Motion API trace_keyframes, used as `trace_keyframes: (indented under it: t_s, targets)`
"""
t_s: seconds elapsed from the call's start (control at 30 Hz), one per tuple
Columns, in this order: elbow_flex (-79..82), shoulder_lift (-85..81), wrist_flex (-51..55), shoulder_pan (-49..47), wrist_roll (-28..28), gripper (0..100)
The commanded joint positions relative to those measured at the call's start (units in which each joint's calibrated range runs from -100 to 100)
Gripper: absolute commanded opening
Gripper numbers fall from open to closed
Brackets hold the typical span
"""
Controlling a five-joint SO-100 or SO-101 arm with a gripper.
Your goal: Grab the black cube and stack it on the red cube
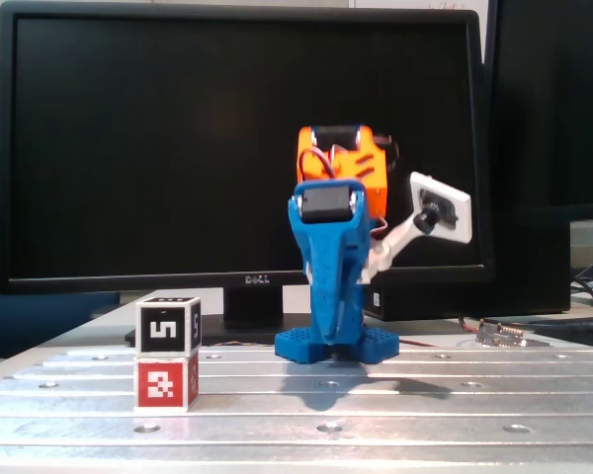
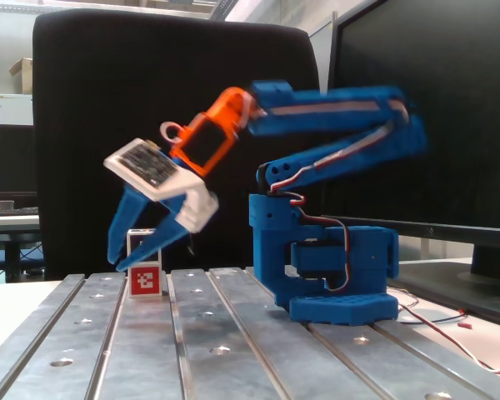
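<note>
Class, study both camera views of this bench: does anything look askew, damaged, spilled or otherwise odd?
Nothing stands out. The black cube sits squarely on the red cube, edges lined up, on the metal table. The gripper hangs shut and empty; no spill or damage shows.

Blue 3D-printed arm (image 2: 333, 125) w/ orange wrist, white cam mount, red/white cables.
</note>
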Motion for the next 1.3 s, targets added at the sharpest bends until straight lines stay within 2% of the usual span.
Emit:
trace_keyframes:
  t_s: [0.0,0.07,0.77,1.03,1.27]
  targets:
    - [9.2,-21.3,2.9,0.6,0.0,2]
    - [11.5,-27.1,6.4,0.6,-0.2,2]
    - [12.2,-24.2,11.7,0.6,0.1,2]
    - [12.5,-24.4,19.3,0.6,0.2,2]
    - [12.5,-23.6,19.8,0.5,0.2,2]
